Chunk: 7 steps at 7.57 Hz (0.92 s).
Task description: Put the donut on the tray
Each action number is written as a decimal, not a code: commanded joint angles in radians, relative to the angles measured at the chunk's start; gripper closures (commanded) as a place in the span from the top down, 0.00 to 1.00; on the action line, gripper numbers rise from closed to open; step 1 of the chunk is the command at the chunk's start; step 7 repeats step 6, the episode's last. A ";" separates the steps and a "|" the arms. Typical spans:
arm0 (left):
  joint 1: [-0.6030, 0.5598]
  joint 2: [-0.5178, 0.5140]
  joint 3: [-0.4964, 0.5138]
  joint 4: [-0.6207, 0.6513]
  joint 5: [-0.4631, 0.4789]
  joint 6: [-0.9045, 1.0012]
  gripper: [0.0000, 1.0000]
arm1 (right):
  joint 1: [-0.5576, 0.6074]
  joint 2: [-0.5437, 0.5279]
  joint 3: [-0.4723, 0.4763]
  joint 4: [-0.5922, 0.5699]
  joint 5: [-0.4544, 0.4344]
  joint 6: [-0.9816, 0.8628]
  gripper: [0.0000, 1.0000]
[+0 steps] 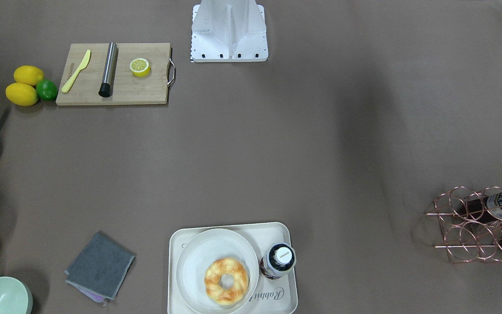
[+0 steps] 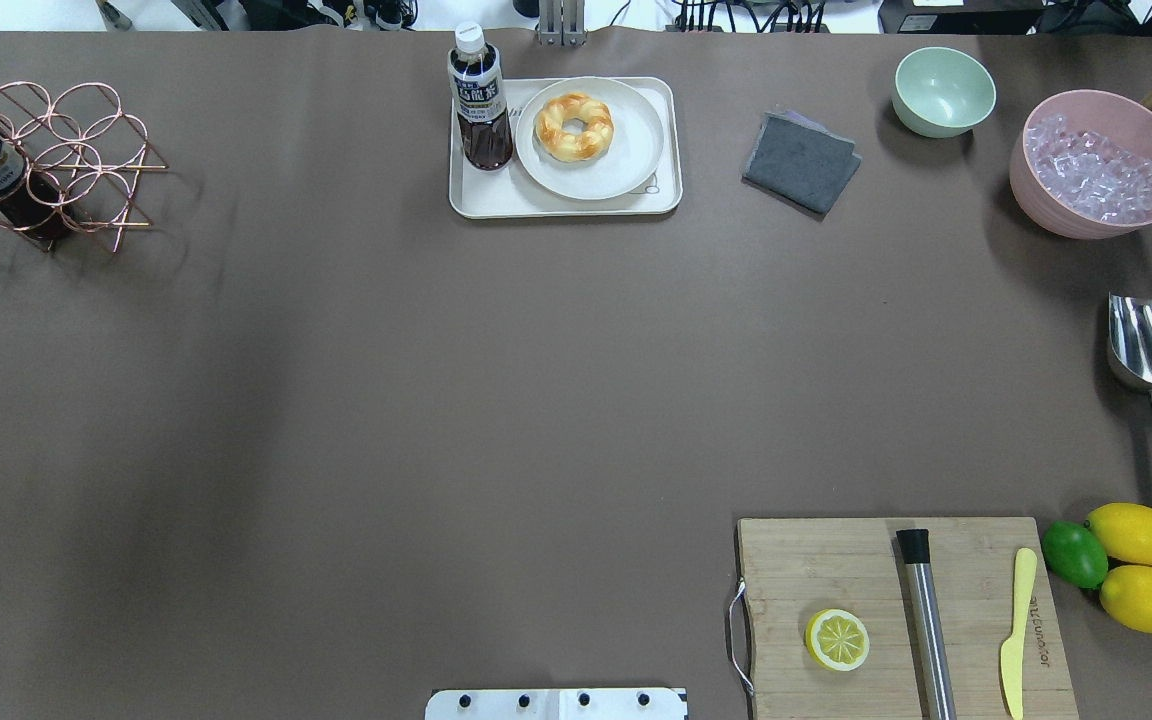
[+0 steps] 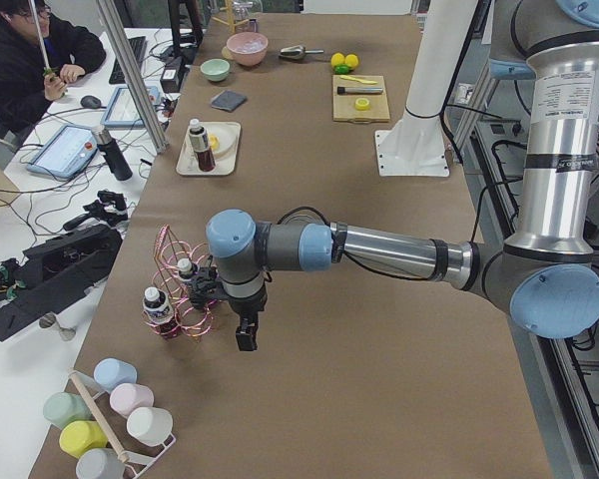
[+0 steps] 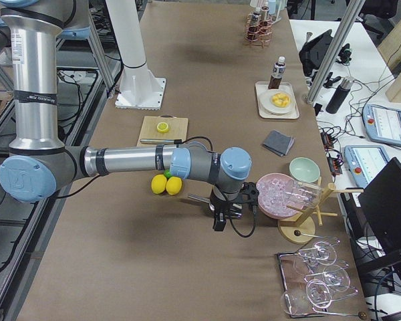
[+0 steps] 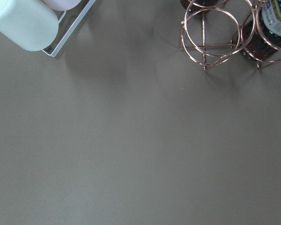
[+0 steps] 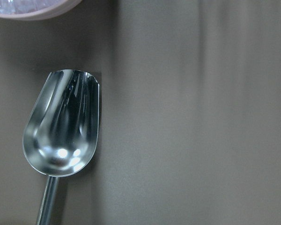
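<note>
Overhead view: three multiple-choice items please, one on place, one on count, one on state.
1. Where is the donut?
A) on the plate that sits on the tray
B) straight on the tray floor
C) off the tray altogether

2. How many whole lemons lie by the lime?
A) one
B) two
C) three

3. The bottle on the tray is:
A) lying down
B) upright, uncapped
C) upright, capped

Key:
1 A, the donut rests on the plate inside the tray's rim.
2 B, two lemons sit beside the lime.
3 C, it stands beside the plate with its white cap on.
</note>
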 commanded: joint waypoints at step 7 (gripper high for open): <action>0.006 0.002 0.032 -0.001 0.001 -0.001 0.98 | 0.002 0.036 -0.036 0.005 0.011 -0.002 1.00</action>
